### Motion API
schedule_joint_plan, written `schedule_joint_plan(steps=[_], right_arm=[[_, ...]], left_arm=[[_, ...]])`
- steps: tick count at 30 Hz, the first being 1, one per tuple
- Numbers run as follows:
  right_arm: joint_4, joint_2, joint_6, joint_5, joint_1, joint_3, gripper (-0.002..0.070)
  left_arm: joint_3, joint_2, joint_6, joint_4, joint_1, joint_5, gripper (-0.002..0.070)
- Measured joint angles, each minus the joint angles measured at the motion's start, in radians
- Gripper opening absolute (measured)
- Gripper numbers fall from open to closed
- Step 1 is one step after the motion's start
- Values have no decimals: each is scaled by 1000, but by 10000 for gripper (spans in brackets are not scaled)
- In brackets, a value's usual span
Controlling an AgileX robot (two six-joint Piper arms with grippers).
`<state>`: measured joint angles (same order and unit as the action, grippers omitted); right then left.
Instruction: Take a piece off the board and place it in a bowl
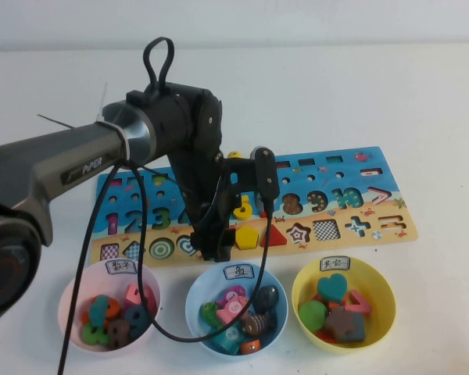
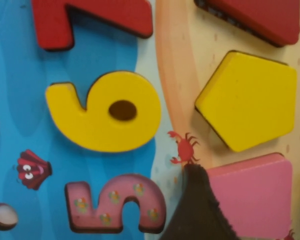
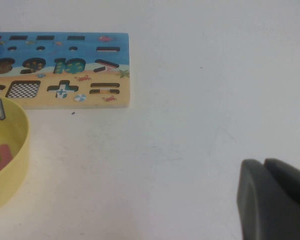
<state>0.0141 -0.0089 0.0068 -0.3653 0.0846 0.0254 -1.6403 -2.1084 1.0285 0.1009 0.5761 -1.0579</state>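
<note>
The board [image 1: 375, 168] lies across the middle of the table. My left gripper [image 1: 216, 251] points down at its near edge, left of the yellow pentagon [image 1: 247, 235]. In the left wrist view the pink square piece [image 2: 252, 195] sits in its recess below the yellow pentagon [image 2: 250, 100]. One dark finger [image 2: 197, 210] stands against the piece's edge; the other is out of frame, so the jaws are open around it. The yellow bowl [image 1: 387, 293] stands at the front right, holding several pieces. My right gripper [image 3: 264, 165] is shut and empty over bare table, right of the yellow bowl [image 3: 15, 150].
A pink bowl [image 1: 70, 301] and a light blue bowl [image 1: 191, 301], both holding pieces, stand in front of the board. A red triangle [image 1: 275, 234] sits right of the pentagon. A yellow 6 [image 2: 107, 112] and a pink 5 [image 2: 115, 202] lie near the finger. A black cable hangs over the blue bowl.
</note>
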Motion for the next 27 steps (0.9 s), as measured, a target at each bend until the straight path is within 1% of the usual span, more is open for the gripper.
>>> schedule_joint_plan(steps=[2, 3, 6, 7, 18, 27], right_arm=[[0, 0, 0, 0, 0, 0, -19], [0, 0, 0, 0, 0, 0, -19], [0, 0, 0, 0, 0, 0, -19], [0, 0, 0, 0, 0, 0, -19], [1, 0, 0, 0, 0, 0, -19], [1, -2, 0, 0, 0, 0, -19]], left_arm=[[0, 0, -2, 0, 0, 2, 418], [0, -1, -2, 0, 0, 4, 399], [0, -2, -10, -8, 0, 15, 291], [0, -2, -12, -8, 0, 13, 279], [0, 10, -39, -30, 0, 3, 282], [0, 108, -53, -44, 0, -6, 282]])
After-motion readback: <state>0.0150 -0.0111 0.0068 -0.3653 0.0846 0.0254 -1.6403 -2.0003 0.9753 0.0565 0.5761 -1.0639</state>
